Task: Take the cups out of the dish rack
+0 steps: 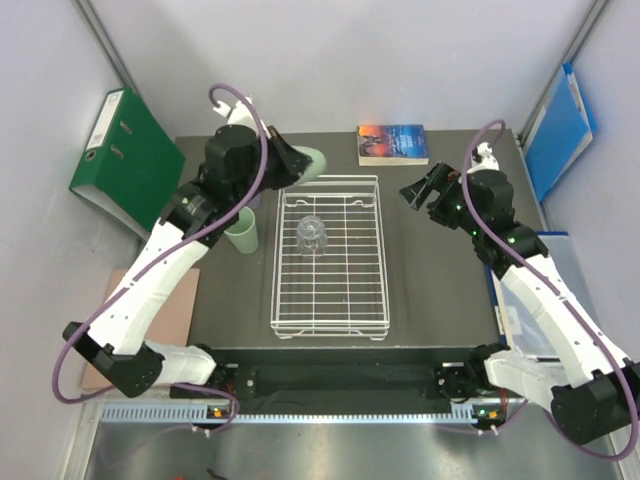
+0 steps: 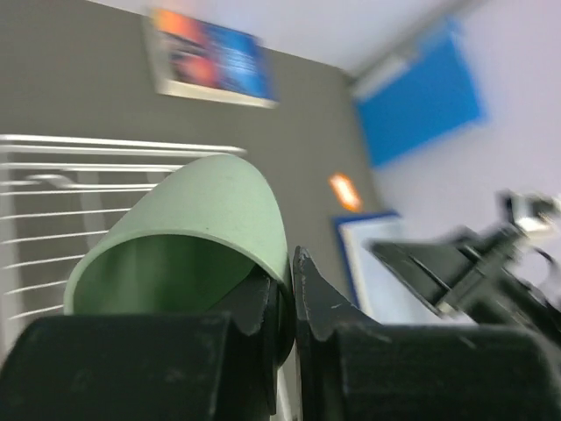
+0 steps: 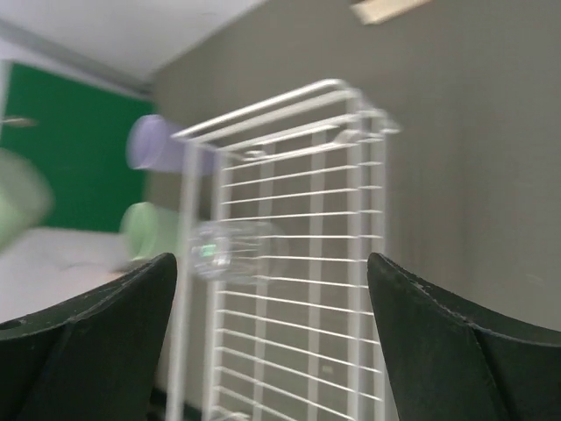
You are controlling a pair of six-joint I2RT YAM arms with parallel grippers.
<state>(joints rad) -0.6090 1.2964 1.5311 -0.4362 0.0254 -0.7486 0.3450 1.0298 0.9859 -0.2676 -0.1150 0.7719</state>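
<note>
The white wire dish rack [image 1: 330, 300] lies mid-table. A clear ribbed glass cup [image 1: 312, 236] stands in the rack's far half and also shows in the right wrist view [image 3: 223, 250]. My left gripper [image 1: 293, 163] is shut on the rim of a pale green cup [image 1: 312, 160], held tilted above the rack's far-left corner; one finger is inside the cup [image 2: 210, 219], one outside. A second pale green cup [image 1: 242, 233] stands on the table left of the rack. A lilac cup [image 3: 153, 142] shows behind that green cup. My right gripper [image 1: 415, 192] is open and empty right of the rack.
A green binder [image 1: 125, 160] leans at the far left. A book [image 1: 392, 143] lies behind the rack. A blue folder [image 1: 560, 130] stands at the far right. A brown board [image 1: 175, 310] lies at the table's left edge, and papers [image 1: 520, 320] at its right edge.
</note>
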